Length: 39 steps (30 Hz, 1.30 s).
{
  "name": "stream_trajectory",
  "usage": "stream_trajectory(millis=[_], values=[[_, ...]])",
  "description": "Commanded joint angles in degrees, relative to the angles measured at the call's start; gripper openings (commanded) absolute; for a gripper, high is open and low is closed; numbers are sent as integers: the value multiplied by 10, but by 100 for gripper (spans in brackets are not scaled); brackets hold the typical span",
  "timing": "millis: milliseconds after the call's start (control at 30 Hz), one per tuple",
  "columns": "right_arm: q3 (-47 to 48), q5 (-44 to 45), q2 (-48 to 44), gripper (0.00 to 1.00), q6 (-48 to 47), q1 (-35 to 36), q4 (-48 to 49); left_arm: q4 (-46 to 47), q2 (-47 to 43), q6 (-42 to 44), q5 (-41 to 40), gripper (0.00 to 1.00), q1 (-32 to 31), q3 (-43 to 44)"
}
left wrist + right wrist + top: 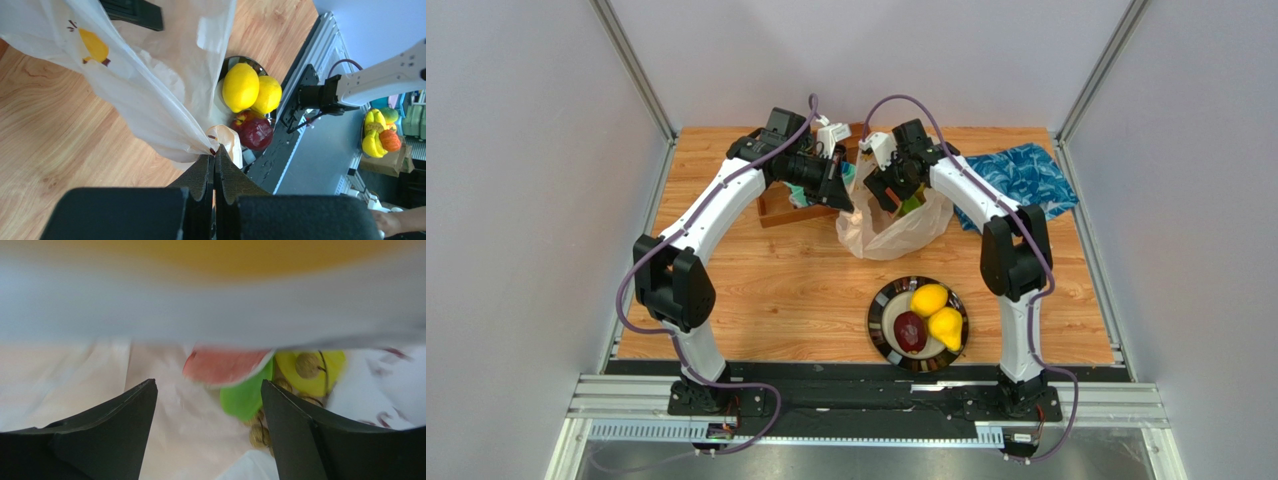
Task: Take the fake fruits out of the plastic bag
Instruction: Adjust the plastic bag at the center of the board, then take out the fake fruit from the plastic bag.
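Grey panel walls all round, and below them a pale wood-grain desk (pixel 806 290). The biggest thing on it is the translucent beige crinkly plastic bag (pixel 896 232) with orange-yellow print, slumped toward the far middle between the two arms.

The left pincer (pixel 215 162) is clamped tight on a gathered fold of the bag's rim, with no gap between its fingers, and holds that edge up. The right pincer (pixel 207 385) is spread wide with nothing in it, nosed into the bag's mouth.

Nearer the bases sits a dark round plate (pixel 875 322) carrying three fruits bunched together: a yellow lemon-shaped one (pixel 929 298), a yellow plastic pear (pixel 946 327) and a dark red round one (pixel 910 331).

Inside the bag, just ahead of the open fingers, there's a red watermelon slice (pixel 225 365). A green piece (pixel 245 400) lies under it, a yellow starfruit (pixel 332 367) beside it, and a tan grape bunch (pixel 259 435) lowest.

My read is three out and at least four to go, so a bit short of halfway.
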Motion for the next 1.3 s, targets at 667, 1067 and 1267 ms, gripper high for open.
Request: stream_trajectory(millis=[667, 1067, 1267], values=[[-79, -18, -132, 37, 5, 2, 86, -13, 14, 27, -7, 0, -25, 62], [-265, -18, -313, 38, -73, 3, -91, 1, 43, 19, -39, 0, -24, 149], [-326, 84, -391, 39, -94, 0, -71, 0, 32, 28, -59, 0, -22, 164]])
